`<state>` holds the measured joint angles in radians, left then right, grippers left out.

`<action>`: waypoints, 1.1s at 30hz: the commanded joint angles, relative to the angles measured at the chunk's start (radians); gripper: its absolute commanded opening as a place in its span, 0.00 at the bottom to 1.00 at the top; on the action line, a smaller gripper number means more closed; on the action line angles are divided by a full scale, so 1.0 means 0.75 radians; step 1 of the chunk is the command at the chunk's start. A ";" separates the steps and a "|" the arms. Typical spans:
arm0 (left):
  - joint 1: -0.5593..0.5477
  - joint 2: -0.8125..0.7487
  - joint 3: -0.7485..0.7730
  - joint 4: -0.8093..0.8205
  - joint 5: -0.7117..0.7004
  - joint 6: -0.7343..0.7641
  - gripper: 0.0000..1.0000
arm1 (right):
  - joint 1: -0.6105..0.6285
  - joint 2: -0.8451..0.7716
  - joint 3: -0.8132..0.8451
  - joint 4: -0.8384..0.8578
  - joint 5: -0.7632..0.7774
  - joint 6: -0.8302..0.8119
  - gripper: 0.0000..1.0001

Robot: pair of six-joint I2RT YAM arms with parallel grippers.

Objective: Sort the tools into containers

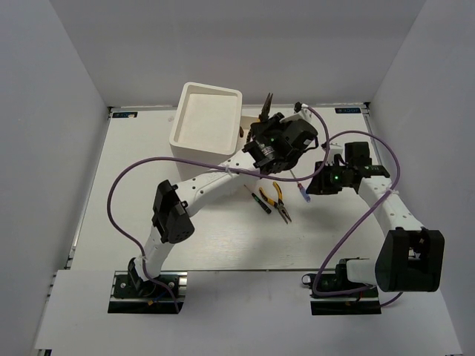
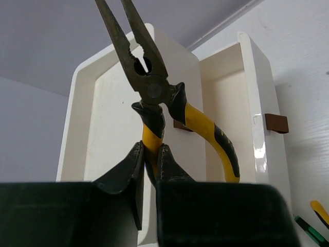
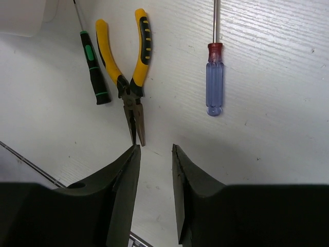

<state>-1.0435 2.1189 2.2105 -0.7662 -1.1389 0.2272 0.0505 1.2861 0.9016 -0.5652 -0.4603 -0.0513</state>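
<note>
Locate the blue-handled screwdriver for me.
In the right wrist view, the clear blue-handled screwdriver lies flat on the white table, right of the yellow-handled pliers lying there, ahead of the open right claw.

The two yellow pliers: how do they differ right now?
The held pliers are up in the air, one handle pinched by the left tool; the loose pliers lie flat on the table, untouched. The held pliers' nose tips stand slightly apart; the loose pliers' tips meet. Both have yellow handles with black grips and long thin noses.

Yellow pliers (image 2: 154,92) aloft, second pliers (image 3: 129,91), blue screwdriver (image 3: 214,82) flat
</note>
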 commanded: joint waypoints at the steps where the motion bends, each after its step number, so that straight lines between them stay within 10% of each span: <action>1: 0.017 -0.037 -0.034 0.244 -0.136 0.179 0.00 | -0.016 -0.034 -0.016 0.040 -0.053 0.025 0.37; 33: 0.054 0.014 -0.307 0.367 -0.214 0.258 0.00 | -0.192 0.022 -0.042 0.066 -0.190 0.058 0.36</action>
<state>-1.0054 2.1563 1.9865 -0.5220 -1.2499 0.4114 -0.0814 1.2903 0.8688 -0.5415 -0.5640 -0.0128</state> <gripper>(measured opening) 0.185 0.357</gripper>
